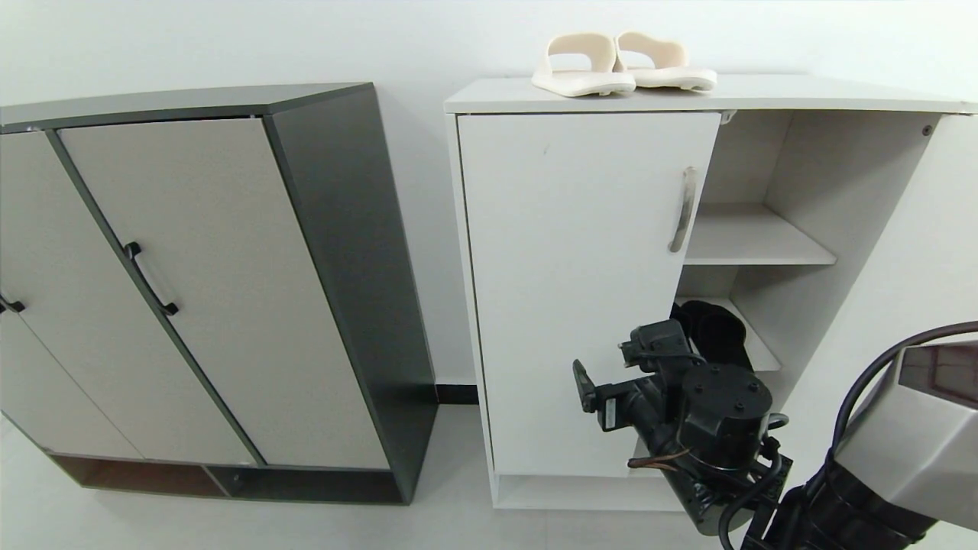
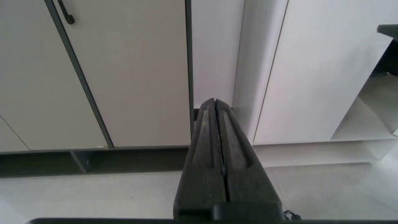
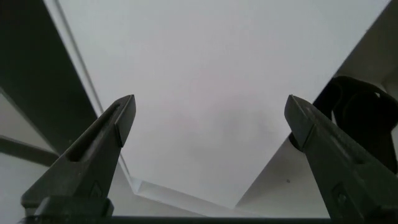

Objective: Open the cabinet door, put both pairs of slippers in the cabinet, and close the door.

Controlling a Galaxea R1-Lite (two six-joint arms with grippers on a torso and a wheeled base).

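Note:
A beige pair of slippers (image 1: 623,65) rests on top of the white cabinet (image 1: 802,92). The cabinet's left door (image 1: 573,290) is shut and its right door (image 1: 936,252) is swung open, showing two shelves. A black pair of slippers (image 1: 714,328) (image 3: 367,115) lies on the lower shelf (image 1: 752,344). My right gripper (image 1: 611,365) (image 3: 208,112) is open, low in front of the shut left door, just left of the black pair. My left gripper (image 2: 215,118) is shut on nothing, low near the floor, pointing at the gap between the two cabinets.
A grey cabinet (image 1: 214,290) (image 2: 124,74) with black handles stands to the left of the white one, both against a white wall. The upper shelf (image 1: 752,237) of the white cabinet is bare. Pale floor lies in front.

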